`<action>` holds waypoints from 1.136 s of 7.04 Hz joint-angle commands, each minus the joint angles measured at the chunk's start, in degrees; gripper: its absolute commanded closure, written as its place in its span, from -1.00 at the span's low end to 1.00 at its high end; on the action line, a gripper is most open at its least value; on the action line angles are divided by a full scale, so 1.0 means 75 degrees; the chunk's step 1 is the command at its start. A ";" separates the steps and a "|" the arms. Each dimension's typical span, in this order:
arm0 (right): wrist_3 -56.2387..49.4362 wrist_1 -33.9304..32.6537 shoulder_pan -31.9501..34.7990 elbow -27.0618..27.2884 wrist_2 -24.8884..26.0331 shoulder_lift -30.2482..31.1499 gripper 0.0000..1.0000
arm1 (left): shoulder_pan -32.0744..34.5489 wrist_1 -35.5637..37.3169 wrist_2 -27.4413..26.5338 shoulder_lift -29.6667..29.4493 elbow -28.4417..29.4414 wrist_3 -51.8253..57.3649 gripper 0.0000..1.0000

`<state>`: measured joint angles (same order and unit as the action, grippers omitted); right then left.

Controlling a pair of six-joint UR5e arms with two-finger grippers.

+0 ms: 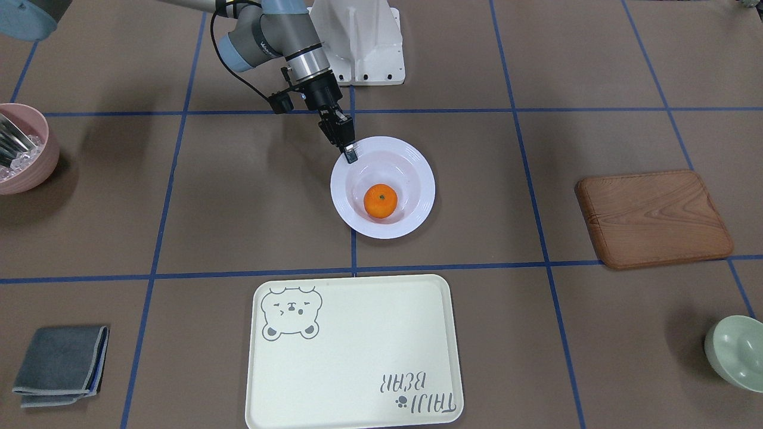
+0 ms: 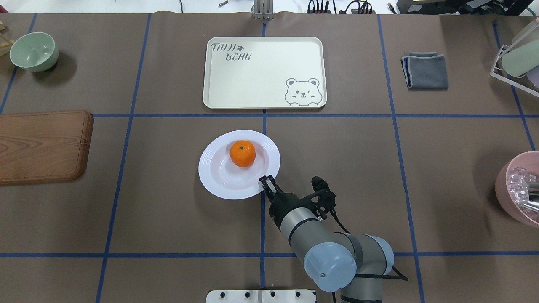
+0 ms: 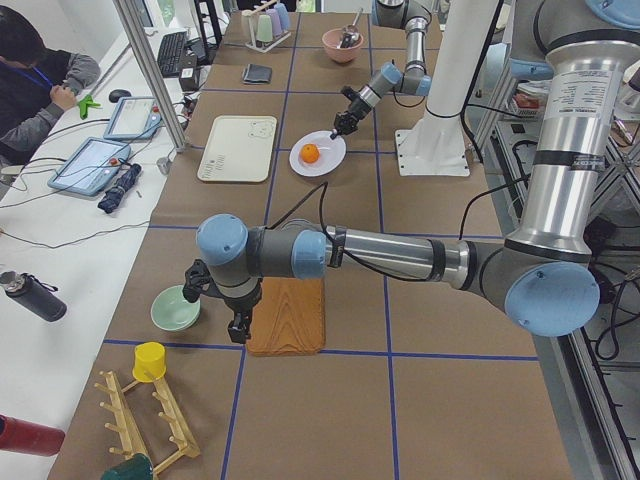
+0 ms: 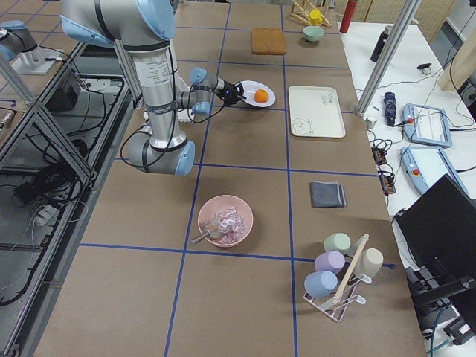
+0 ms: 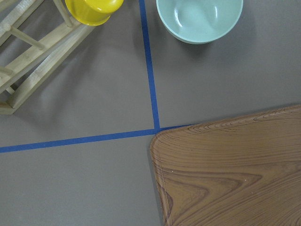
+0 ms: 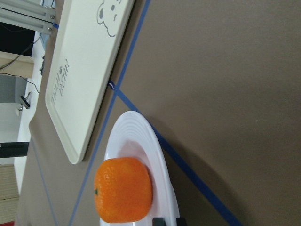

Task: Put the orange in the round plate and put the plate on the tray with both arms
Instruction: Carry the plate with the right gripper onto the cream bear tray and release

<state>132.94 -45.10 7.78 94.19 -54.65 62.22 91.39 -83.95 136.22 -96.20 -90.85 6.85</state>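
- Brown paper-covered worktop (image 2: 358, 168), ruled into squares by blue tape, carries everything.
- Grey metal left arm with light-blue joint caps (image 3: 390, 258) reaches out to the robot's far left, well apart from the task's things. The matching right arm (image 2: 307, 227) stretches toward the middle of the worktop.
- Cream rectangular plastic tray with a bear drawing (image 2: 261, 71) lies bare on the far side from the robot. It sits just beyond the plate, with a tape line between them.
- Brown wooden board (image 2: 42, 145) rests off to the left, and the left arm hangs over its corner.
- Glossy white round plate (image 2: 219, 176) is held tilted just above the worktop at the centre, not yet on the tray.
- Small bright-orange mandarin (image 2: 242, 153) already lies in the plate's well, so the first step looks done.
- Black right pincer (image 2: 267, 183) is narrow on the plate's near rim, one finger inside and one outside, apparently clamped on it.
- Black left pincer (image 3: 238, 328) points down beside the board; I cannot tell whether it is wide or narrow.
- Carrying the plate seems to be the step in hand. Next, the right arm should probably carry it alone toward the tray.
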 commanded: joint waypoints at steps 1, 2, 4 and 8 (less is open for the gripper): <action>0.0017 0.0681 0.0006 0.0016 0.0605 0.0013 1.00 | 0.0002 0.0001 0.0002 0.0450 -0.0471 -0.0034 -0.97; -0.0006 0.0960 0.0052 0.0016 0.0677 0.0024 1.00 | 0.0013 0.0001 0.0002 0.0533 -0.0484 -0.0034 -0.97; -0.0053 0.1267 0.0320 0.0016 0.0864 -0.0034 1.00 | 0.0048 0.0013 -0.0056 0.0791 -0.0682 -0.0057 -0.97; 0.0133 0.1162 0.1678 -0.1765 0.0818 -0.1163 1.00 | 0.0131 0.0037 -0.0069 0.1542 -0.1364 -0.0045 -0.97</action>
<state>132.97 -36.23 17.32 89.20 -48.45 58.42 92.41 -83.68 135.70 -85.22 -100.55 6.64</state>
